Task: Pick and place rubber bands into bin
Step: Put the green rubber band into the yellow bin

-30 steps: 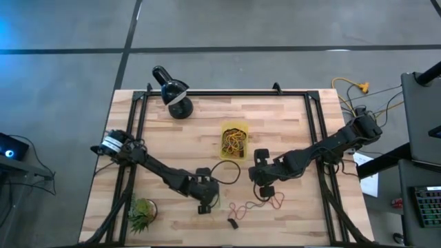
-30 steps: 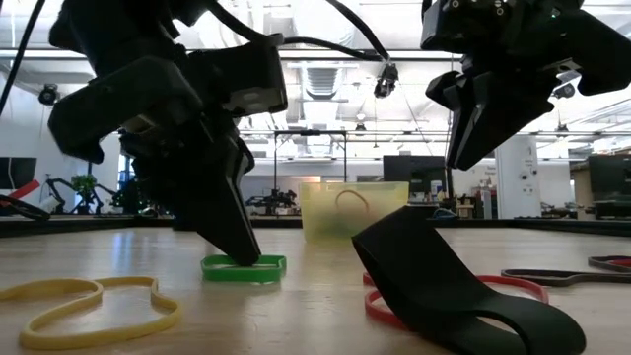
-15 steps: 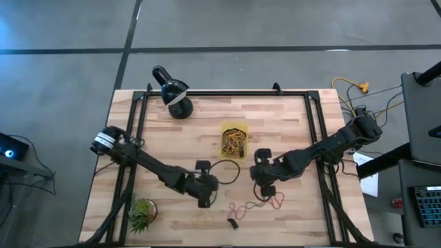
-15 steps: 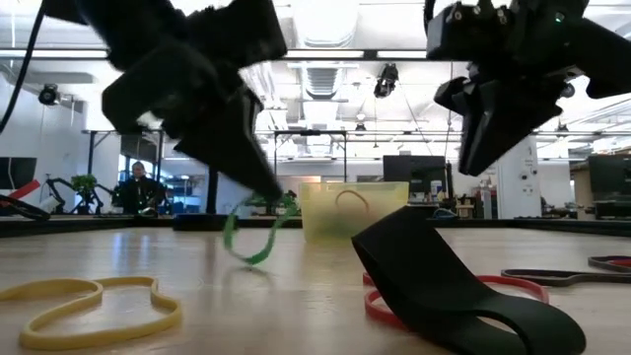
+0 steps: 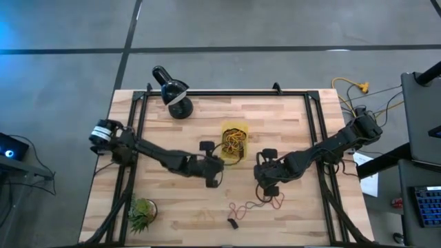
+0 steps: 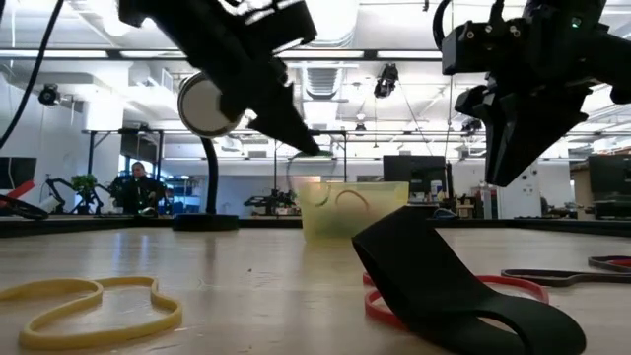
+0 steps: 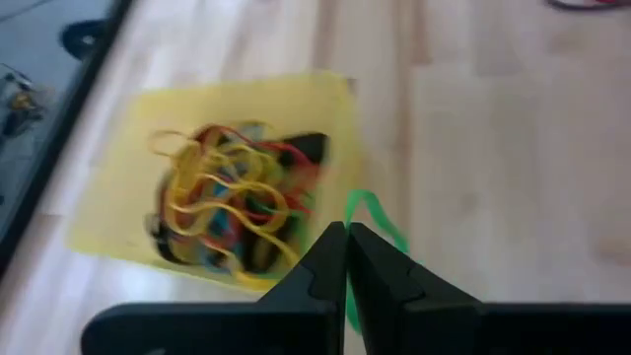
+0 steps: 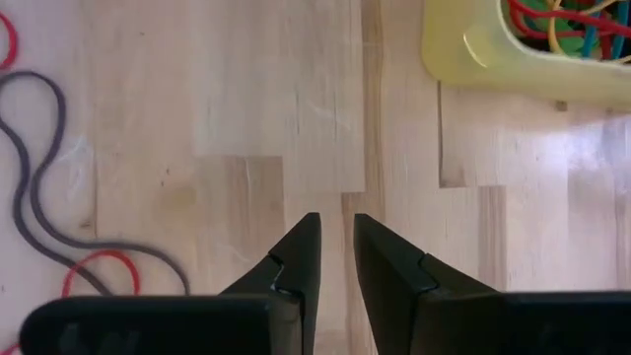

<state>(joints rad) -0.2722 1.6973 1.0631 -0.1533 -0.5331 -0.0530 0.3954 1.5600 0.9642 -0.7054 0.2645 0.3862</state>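
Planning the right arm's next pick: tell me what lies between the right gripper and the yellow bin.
Only bare wooden table: the right wrist view shows nothing between the right gripper and the bin. The high view agrees.

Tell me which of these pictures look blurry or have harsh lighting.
Left wrist view: soft all over, the bin and the green rubber band smeared. Low view: bright ceiling lights behind leave both arms in silhouette, and the near black band is out of focus. High and right wrist views: evenly lit, fairly sharp.

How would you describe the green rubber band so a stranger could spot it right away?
Find the yellow bin mid-table, full of tangled bands. Just beside its rim, the left tool is shut on a green rubber band, the only band hanging in the air.
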